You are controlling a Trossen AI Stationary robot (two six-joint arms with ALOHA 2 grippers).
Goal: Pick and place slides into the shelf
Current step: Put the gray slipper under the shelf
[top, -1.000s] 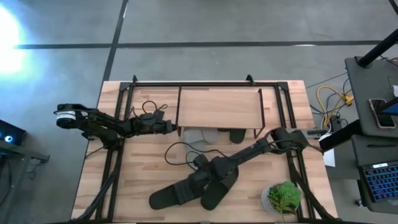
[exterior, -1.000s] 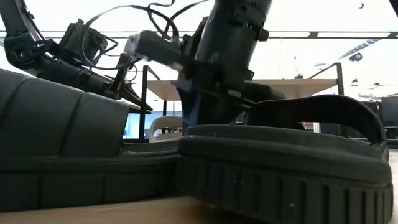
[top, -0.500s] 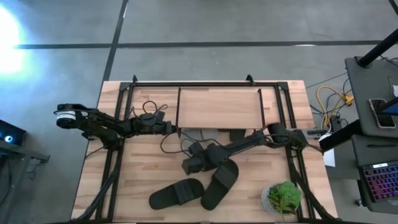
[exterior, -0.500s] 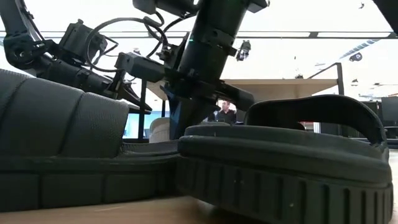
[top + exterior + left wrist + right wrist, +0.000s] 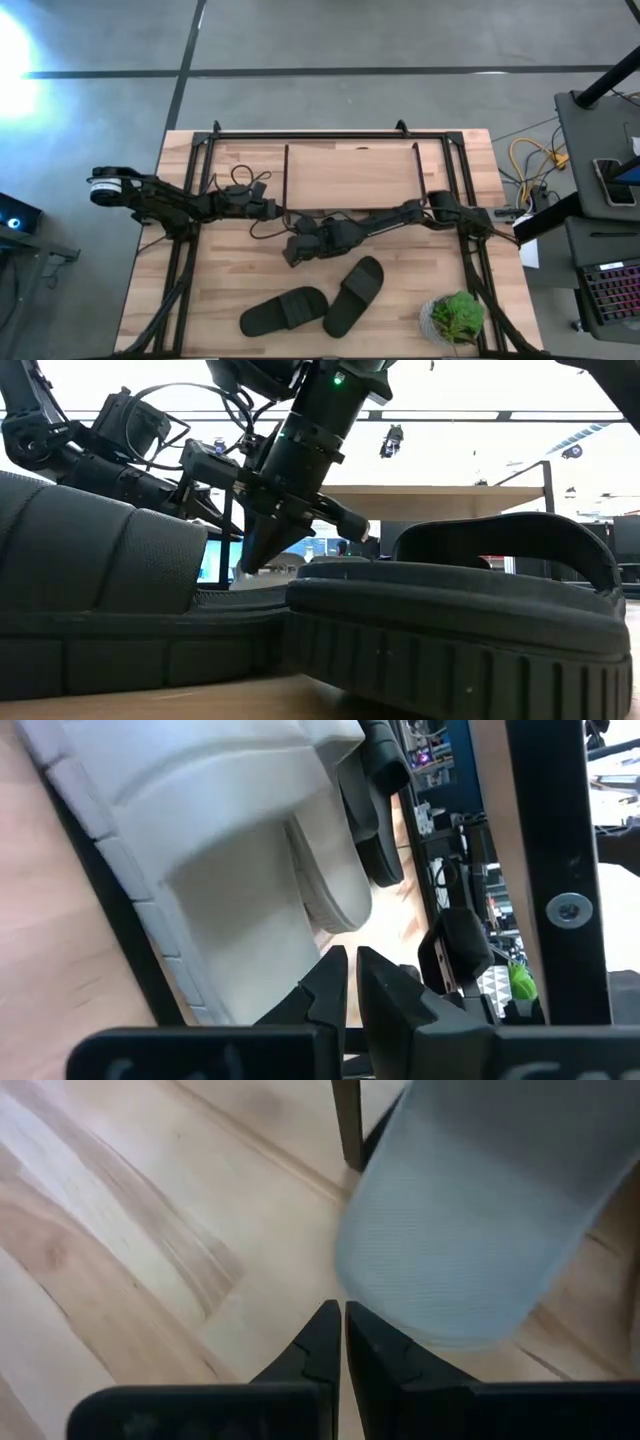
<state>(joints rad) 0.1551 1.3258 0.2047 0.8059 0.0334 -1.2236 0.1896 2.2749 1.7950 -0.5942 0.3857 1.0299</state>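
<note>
The shelf stands at the table's far middle. A light grey slide lies at its front left, by a black shelf leg; it also shows in the left wrist view, with black slides beyond it. Two black slides lie on the table near the front. My right gripper is shut and points down, its tips at the grey slide's rounded end. My left gripper is shut, its tips beside the grey slide. My right gripper has its shut fingertips right at the grey slide's rounded end, coming from above; I cannot tell whether they touch it. My left gripper has its shut fingertips close to the grey slide's side; I cannot tell whether they touch it.
A small potted plant stands at the table's near right corner. Black frame rails run along the table's left and right sides. Cables loop over my left arm. Bare tabletop lies left of the black slides.
My right gripper has gone from over the two black slides toward the table's far edge and a little left, to the shelf's front left corner, and has tipped downward. The two black slides lie where they were.
</note>
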